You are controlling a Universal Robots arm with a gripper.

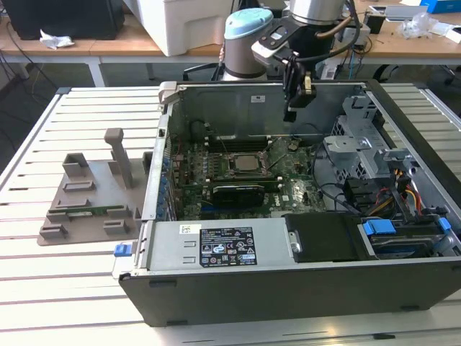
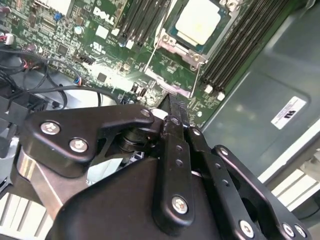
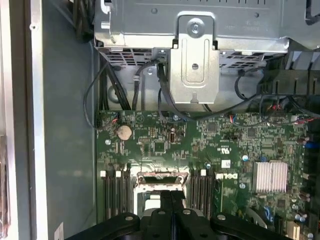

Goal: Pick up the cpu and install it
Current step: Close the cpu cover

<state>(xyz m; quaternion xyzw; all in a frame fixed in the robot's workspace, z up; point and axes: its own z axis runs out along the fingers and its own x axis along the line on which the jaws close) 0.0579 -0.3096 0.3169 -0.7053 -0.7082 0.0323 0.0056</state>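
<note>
We see the gripper [image 2: 173,104] hanging over the motherboard [image 2: 100,55] inside the open computer case [image 1: 288,295], its fingers pressed together on nothing, while the cpu [image 2: 198,21] lies in the socket [image 2: 172,42] between the memory slots [image 2: 239,42], apart from the fingertips.

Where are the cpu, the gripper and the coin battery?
cpu [image 2: 200,21], second wrist view: middle of its silver top.
gripper [image 3: 171,194], first wrist view: where its shut fingertips meet.
coin battery [image 3: 124,132], first wrist view: centre of its round face.
</note>
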